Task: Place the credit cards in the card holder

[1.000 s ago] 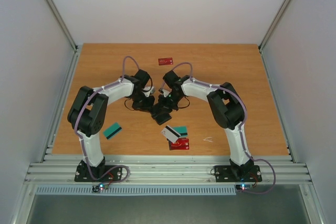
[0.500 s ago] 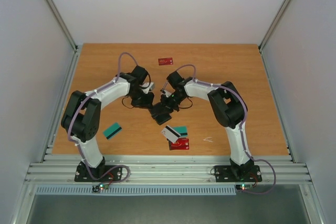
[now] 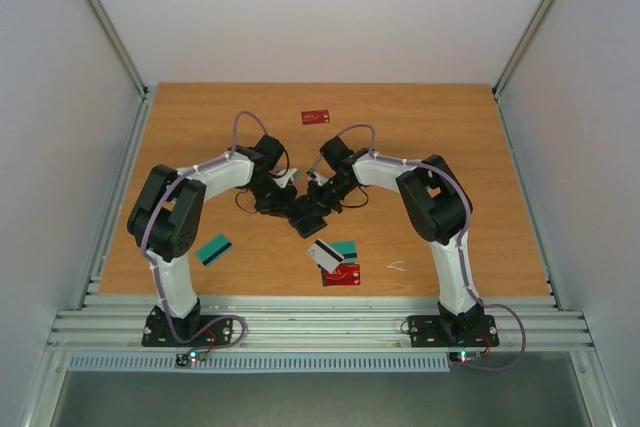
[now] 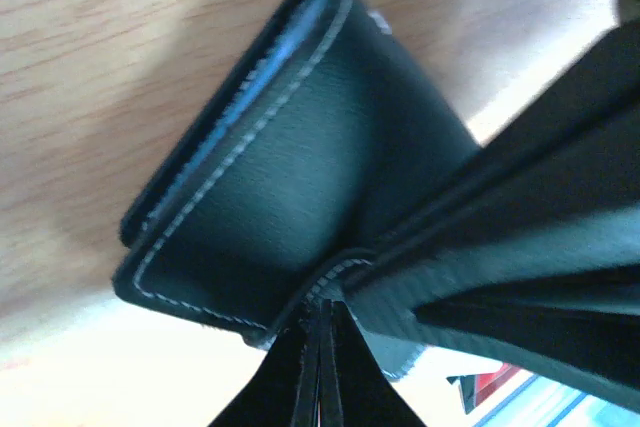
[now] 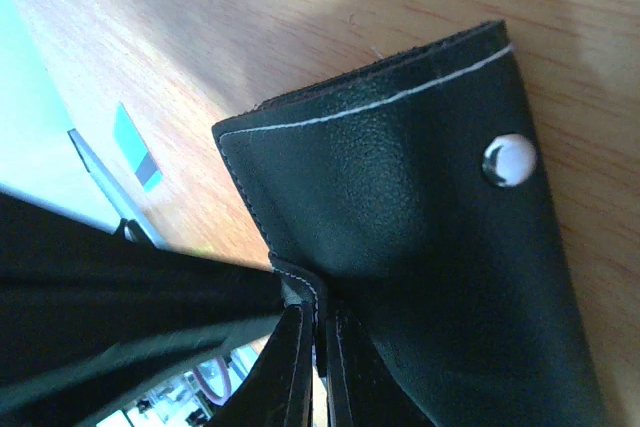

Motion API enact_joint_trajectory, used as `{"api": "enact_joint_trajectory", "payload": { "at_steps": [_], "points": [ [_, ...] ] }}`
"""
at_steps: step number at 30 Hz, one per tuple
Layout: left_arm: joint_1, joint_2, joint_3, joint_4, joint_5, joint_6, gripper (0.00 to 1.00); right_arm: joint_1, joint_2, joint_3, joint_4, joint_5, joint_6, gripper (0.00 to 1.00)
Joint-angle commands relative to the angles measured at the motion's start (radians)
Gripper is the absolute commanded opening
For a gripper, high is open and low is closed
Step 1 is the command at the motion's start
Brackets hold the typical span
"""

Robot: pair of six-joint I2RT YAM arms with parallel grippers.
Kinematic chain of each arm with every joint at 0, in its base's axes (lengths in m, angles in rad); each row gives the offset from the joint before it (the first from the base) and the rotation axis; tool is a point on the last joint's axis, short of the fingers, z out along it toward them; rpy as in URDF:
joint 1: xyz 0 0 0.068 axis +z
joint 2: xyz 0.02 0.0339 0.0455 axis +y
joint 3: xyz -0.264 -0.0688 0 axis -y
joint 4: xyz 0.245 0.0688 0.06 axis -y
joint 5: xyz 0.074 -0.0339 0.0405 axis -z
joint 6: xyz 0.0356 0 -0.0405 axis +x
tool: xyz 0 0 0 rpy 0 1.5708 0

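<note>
The black card holder [image 3: 307, 215] sits mid-table between both grippers. My left gripper [image 3: 289, 202] is shut on one edge of it; the left wrist view shows its stitched black flap [image 4: 290, 187] pinched at the fingertips. My right gripper [image 3: 318, 197] is shut on the other flap, the one with a silver snap [image 5: 508, 160], in the right wrist view [image 5: 400, 237]. Loose cards lie on the table: a teal one with a dark stripe [image 3: 214, 249], a white/grey one [image 3: 324, 254] over another teal one [image 3: 345, 247], a red one [image 3: 342, 274], and a red one [image 3: 316, 117] far back.
A small white scrap [image 3: 397, 266] lies near the right arm's base. Grey walls and metal rails [image 3: 110, 217] enclose the wooden table [image 3: 450, 137] on the left, right and back.
The left arm's elbow swung out and back, and its gripper shifted slightly right toward the card holder. The right gripper and the holder have barely moved.
</note>
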Motion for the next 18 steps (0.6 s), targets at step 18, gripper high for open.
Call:
{"api": "enact_joint_trajectory", "payload": {
  "at_steps": [18],
  "points": [
    [-0.043,0.119,-0.011,0.024,-0.110,0.035,0.00,-0.036,-0.001,0.041,-0.142,0.123,0.002,0.14]
  ]
}}
